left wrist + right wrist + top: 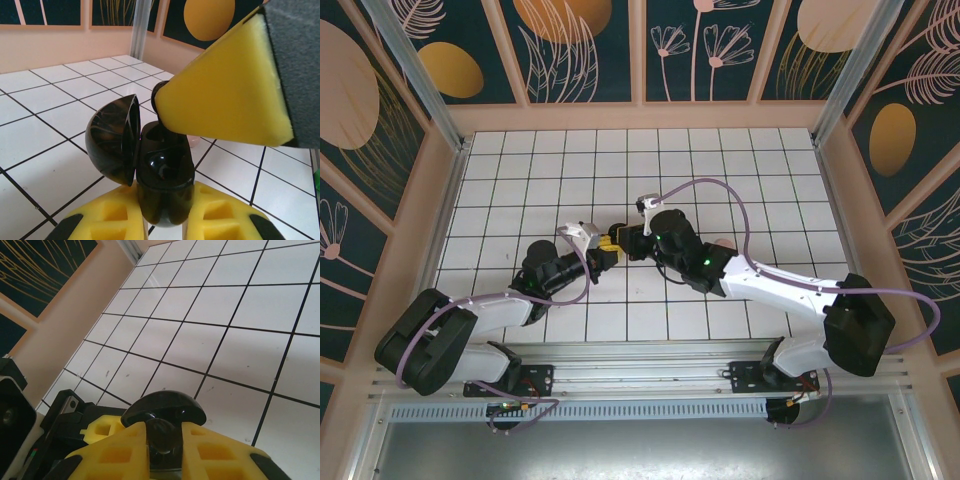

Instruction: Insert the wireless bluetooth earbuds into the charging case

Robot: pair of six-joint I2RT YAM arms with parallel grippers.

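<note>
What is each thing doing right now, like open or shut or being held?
charging case: lid open, held in the left gripper.
black earbud: pinched by the right gripper, at the open case.
left gripper: shut on the charging case.
right gripper: shut on the black earbud.

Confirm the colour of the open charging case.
Glossy black charging case, clearest in left wrist view.
</note>
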